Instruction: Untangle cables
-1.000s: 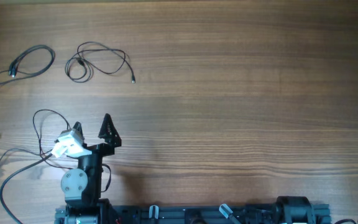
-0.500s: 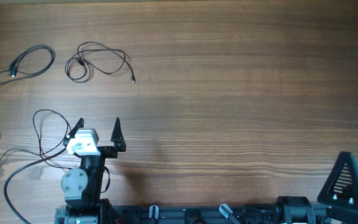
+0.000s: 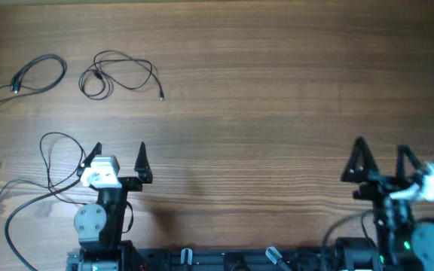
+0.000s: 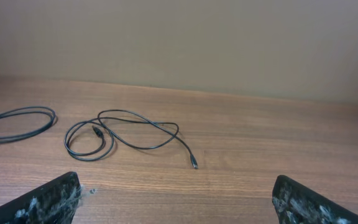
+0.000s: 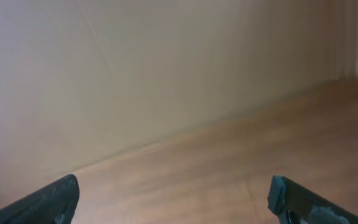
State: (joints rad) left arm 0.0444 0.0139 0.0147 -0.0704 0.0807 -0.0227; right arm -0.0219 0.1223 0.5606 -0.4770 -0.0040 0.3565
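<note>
Across the wooden table (image 3: pixel 277 113), separate cables (image 4: pixel 97 132) lie before a beige wall (image 4: pixel 229 37)

You have three thin black flexible cables, each lying separate and flat on wood, well apart from the others
- Far left: thin black cable doubled into long narrow loop (image 3: pixel 21 79), slanting, tail trailing left
- Just right of it: thin black cable with small round coil and wider open loop (image 3: pixel 96 75), crossing itself, tiny plug end (image 3: pixel 160 96) lying free
- Near left: thin black wire in tall open loop (image 3: pixel 55 135), its lower run hard to follow
</note>
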